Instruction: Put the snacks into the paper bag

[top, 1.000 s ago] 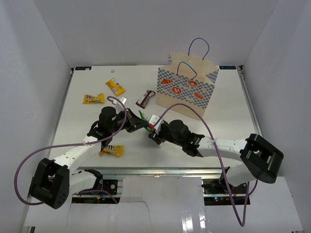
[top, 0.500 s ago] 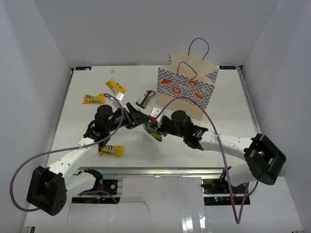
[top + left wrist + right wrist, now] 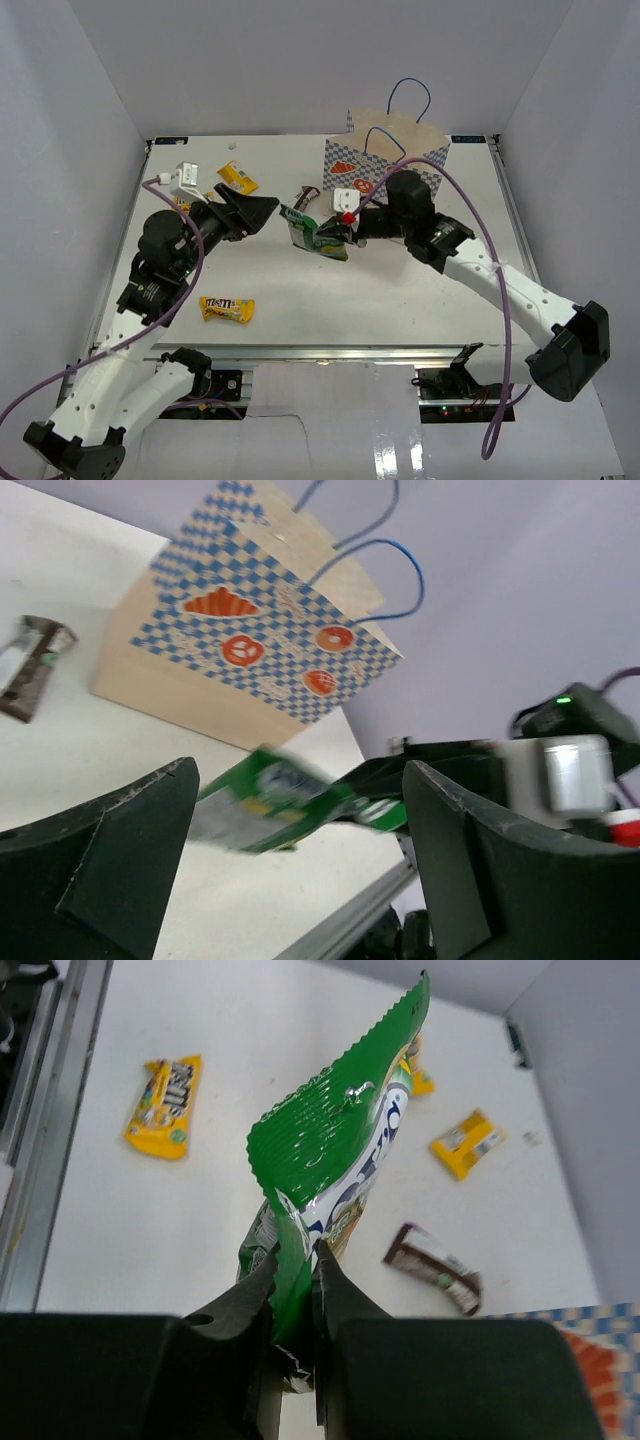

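Observation:
My right gripper is shut on the lower edge of the green-yellow snack bag and holds it above the table, just left of the paper bag. The open left gripper is a short way left of the green bag and apart from it. On the table lie a brown bar and yellow packs.
The paper bag stands upright at the back right with its blue cord handles raised. White walls close in the table on the left, back and right. The metal front rail runs along the near edge.
The left gripper opened, let go of the green bag and drew back to the left. The right gripper shut on the bag and carried it up and back toward the paper bag.

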`<state>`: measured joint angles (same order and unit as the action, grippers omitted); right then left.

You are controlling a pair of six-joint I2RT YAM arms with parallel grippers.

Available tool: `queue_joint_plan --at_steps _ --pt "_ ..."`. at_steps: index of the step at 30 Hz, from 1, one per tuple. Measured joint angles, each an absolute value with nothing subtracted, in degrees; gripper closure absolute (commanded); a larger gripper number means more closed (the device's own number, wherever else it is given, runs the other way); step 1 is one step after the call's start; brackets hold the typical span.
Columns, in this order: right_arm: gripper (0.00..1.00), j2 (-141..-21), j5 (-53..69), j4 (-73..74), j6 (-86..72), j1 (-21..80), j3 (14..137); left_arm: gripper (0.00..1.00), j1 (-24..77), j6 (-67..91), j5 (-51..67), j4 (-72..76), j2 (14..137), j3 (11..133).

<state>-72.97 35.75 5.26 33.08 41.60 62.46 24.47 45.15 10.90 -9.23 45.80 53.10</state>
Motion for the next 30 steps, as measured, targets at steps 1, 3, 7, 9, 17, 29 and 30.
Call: queue_joint_plan --at_steps 1,3,7,9,17,29,30 --pt "0.92 -72.9 36.5 6.6 33.7 41.1 65.2 0.04 24.5 44.9 8.2 -11.3 44.0 53.0" --pt "0.92 -73.0 37.4 8.1 34.3 39.2 71.5 0.04 24.5 45.1 3.5 -14.7 40.9 52.3" --pt "0.92 -75.7 38.9 9.2 33.7 31.1 87.7 0.05 24.5 48.2 -3.3 -20.0 35.2 47.9" --pt "0.92 -78.6 39.1 8.7 32.7 25.2 96.4 0.06 24.5 50.3 -5.5 -22.9 33.8 45.6" --pt "0.92 -85.7 41.6 7.3 29.8 8.0 107.7 0.06 24.5 55.2 -9.9 -31.7 33.6 40.9" --pt "0.72 -88.4 43.6 10.6 33.2 5.9 92.6 0.07 24.4 71.9 -18.2 -50.5 34.5 40.8" --pt "0.63 -88.8 43.4 10.6 33.5 5.6 92.4 0.07 24.4 73.2 -18.6 -51.7 35.2 40.8"
